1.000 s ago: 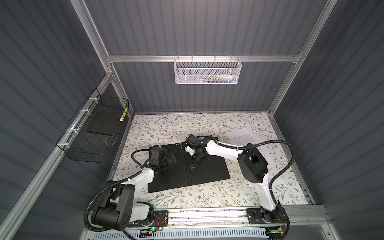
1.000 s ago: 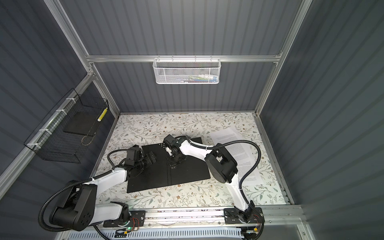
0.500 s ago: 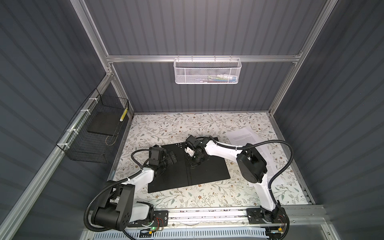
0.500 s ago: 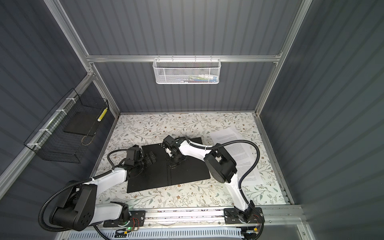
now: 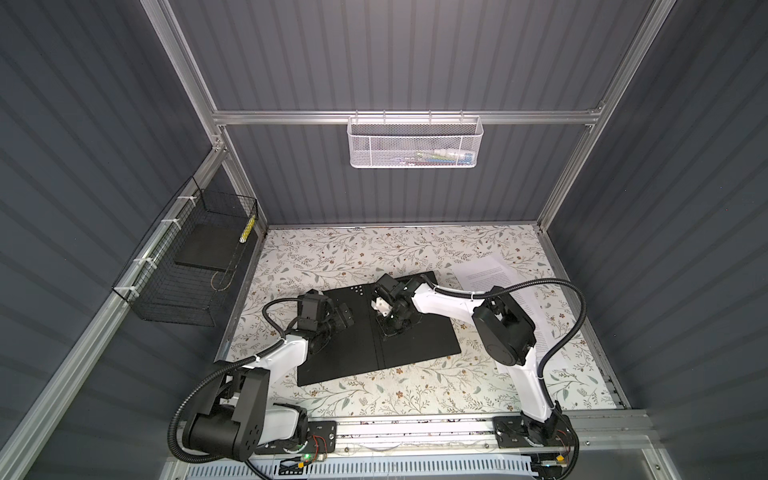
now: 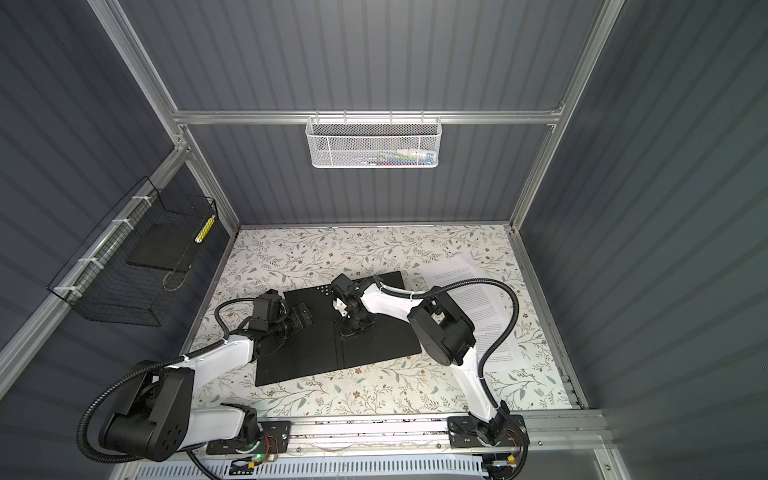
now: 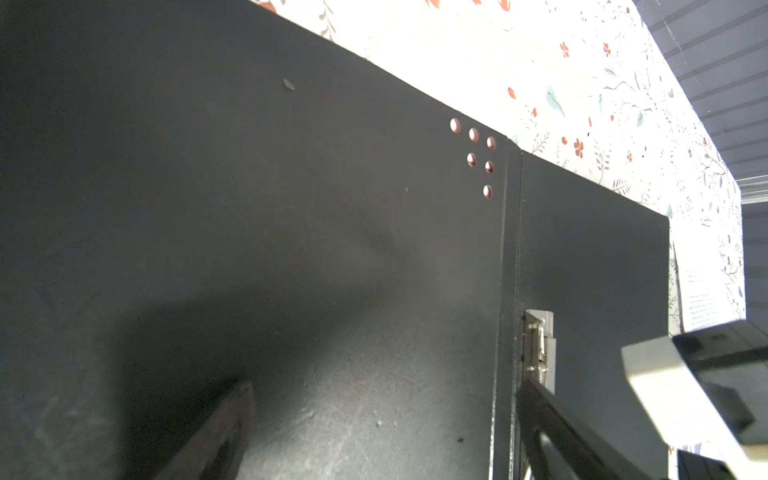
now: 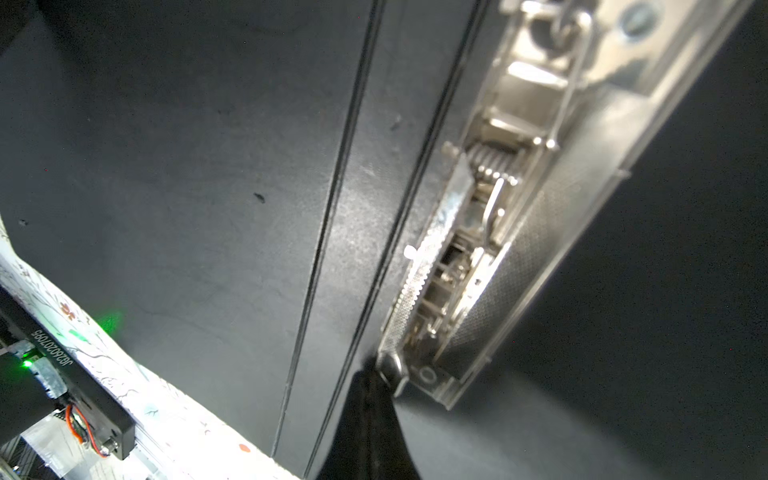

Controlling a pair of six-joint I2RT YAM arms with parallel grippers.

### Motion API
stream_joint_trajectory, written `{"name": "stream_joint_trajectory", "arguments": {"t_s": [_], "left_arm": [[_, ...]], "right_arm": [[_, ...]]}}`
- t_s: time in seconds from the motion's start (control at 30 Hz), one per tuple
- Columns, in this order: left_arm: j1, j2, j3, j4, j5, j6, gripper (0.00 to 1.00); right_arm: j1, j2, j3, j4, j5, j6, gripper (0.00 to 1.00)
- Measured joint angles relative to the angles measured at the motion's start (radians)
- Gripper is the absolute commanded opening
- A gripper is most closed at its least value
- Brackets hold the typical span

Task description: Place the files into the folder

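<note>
Right arm bent leftward, right gripper pinched together, tip at silver metal spine clip of flat open black-inside folder, mid-table, spine near-far; left gripper spread wide over left cover. White printed files lie right.

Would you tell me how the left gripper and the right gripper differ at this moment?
The left gripper is open; the right gripper is shut. The left gripper sits over the left cover of the folder; the right gripper's tip is at the end of the metal clip by the spine. Both are over the open folder, and neither holds the files.
</note>
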Motion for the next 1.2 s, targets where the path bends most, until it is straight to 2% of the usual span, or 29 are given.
{"name": "stream_joint_trajectory", "arguments": {"t_s": [0.3, 0.67, 0.9, 1.2], "left_arm": [[0.000, 0.000, 0.009, -0.022, 0.000, 0.011, 1.00], [0.000, -0.003, 0.009, -0.027, -0.003, 0.015, 1.00], [0.000, -0.003, 0.009, -0.027, -0.003, 0.015, 1.00], [0.000, -0.003, 0.009, -0.027, -0.003, 0.015, 1.00]], "right_arm": [[-0.040, -0.063, -0.088, 0.028, 0.020, 0.016, 0.00], [-0.058, -0.153, -0.109, 0.072, 0.010, 0.027, 0.00], [-0.045, -0.100, -0.026, 0.088, -0.030, 0.030, 0.00], [-0.037, -0.051, -0.018, 0.057, -0.031, 0.024, 0.00]]}}
